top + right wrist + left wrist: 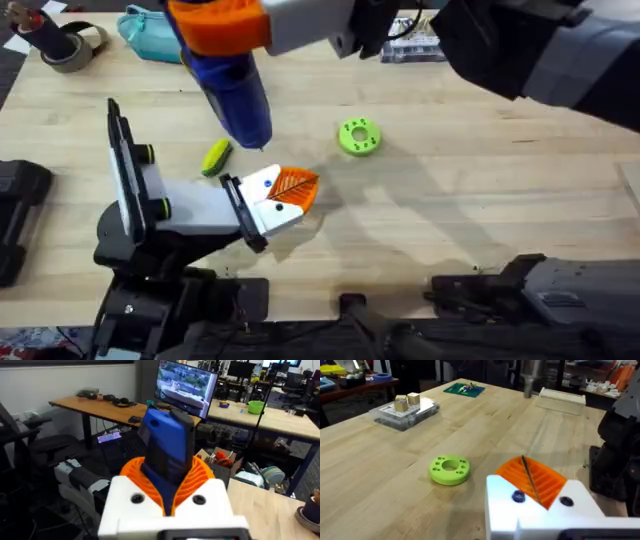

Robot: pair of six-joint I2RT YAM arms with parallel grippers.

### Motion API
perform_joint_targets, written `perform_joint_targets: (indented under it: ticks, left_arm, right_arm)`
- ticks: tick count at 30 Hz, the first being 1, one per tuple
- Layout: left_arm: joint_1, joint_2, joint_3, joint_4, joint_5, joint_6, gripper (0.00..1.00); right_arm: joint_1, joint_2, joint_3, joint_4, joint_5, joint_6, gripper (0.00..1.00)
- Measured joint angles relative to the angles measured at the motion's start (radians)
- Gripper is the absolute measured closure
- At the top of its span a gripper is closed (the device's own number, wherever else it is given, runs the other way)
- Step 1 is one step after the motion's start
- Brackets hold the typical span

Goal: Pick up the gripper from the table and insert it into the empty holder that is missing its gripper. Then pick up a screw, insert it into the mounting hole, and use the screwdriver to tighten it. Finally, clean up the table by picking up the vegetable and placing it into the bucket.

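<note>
A: Screwdriver [238, 95] first. Where is it, and who has it?

B: The right gripper [170, 480] is clamped on the blue handle, with the orange pads on both sides. The shaft hangs straight down below the hand and the tip is clear of the table [480, 190].

A: What's under the tip?

B: The small gripper [285, 195] is just past the tip, seated in the clamp end of the holder [150, 200]. The left wrist view shows a thin dark line across the orange ribbed part, beside the blue dot [518, 496], not on it. That dot is probably the screw head.

A: Risks?

B: The main one is that the tip comes down off-centre, skates across the ribs and misses the head. Pushing down at an angle could cam out, or lever the small gripper crooked in the clamp. The handle is fat and smooth, so it might spin in the pads when torque goes on.

A: Anything nearby?

B: The vegetable [216, 157] is close beside the tip on the holder side, so a sideways slip could knock it. The green disc [359, 137] is farther off on the other side and looks low risk.

A: Left gripper?

B: It's closed.
</note>
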Motion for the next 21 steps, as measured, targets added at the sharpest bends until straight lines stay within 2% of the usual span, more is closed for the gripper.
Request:
perform_joint_targets:
  ticks: [13,21]
  left_arm:
    - [0.000,0.000,0.000,0.000,0.000,0.000,0.986]
    - [0.000,0.000,0.000,0.000,0.000,0.000,0.986]
  right_arm:
    - [0.015,0.000,-0.018,0.006,-0.002,-0.040,0.956]
    - [0.032,-0.008,-0.149,0.031,0.028,-0.082,0.956]
